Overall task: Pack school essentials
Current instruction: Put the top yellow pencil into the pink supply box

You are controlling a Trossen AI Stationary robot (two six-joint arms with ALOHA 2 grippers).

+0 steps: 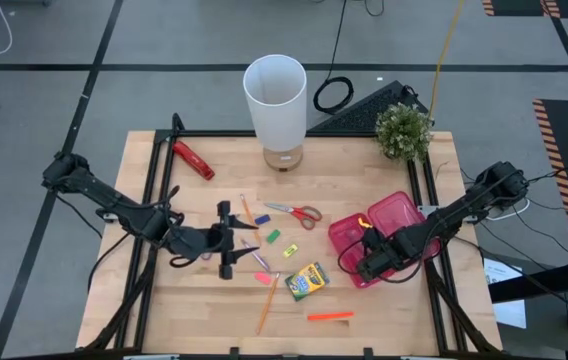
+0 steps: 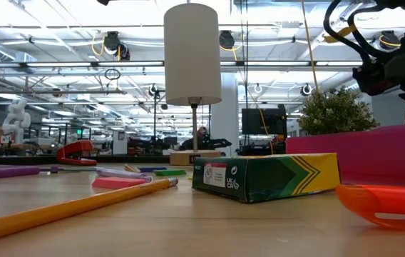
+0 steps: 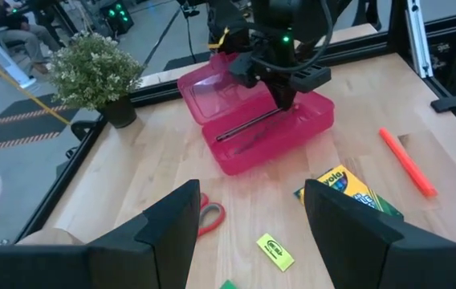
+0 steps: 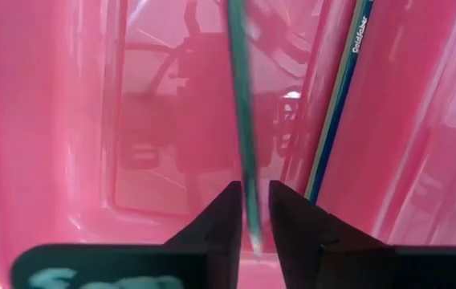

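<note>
A pink translucent case (image 1: 404, 215) lies open at the table's right. My right gripper (image 1: 369, 262) reaches down into its tray, slightly open around a thin green pencil (image 4: 240, 96); a second pencil (image 4: 336, 104) lies in the tray beside it. My left gripper (image 1: 226, 240) hovers open left of centre with nothing between its fingers. Spread flat on the wood between the arms are red-handled scissors (image 1: 294, 213), small erasers (image 1: 290, 250), a crayon box (image 1: 307, 281), an orange marker (image 1: 330, 316) and loose pencils (image 1: 267, 303). My right gripper's fingertips are parted, one each side of the green pencil near its end (image 4: 250, 193). The fingers point almost straight down into the case from above, and the pencil runs out from between them, at right angles to them. Its length (image 3: 244, 131) lies low along the tray's floor.
A white lamp (image 1: 276, 105) and a potted plant (image 1: 404, 130) stand at the table's far edge, and a red-and-black hand tool (image 1: 192, 158) lies at the far left. Black frame rails run along both sides of the table. Bare wood lies near the front left.
</note>
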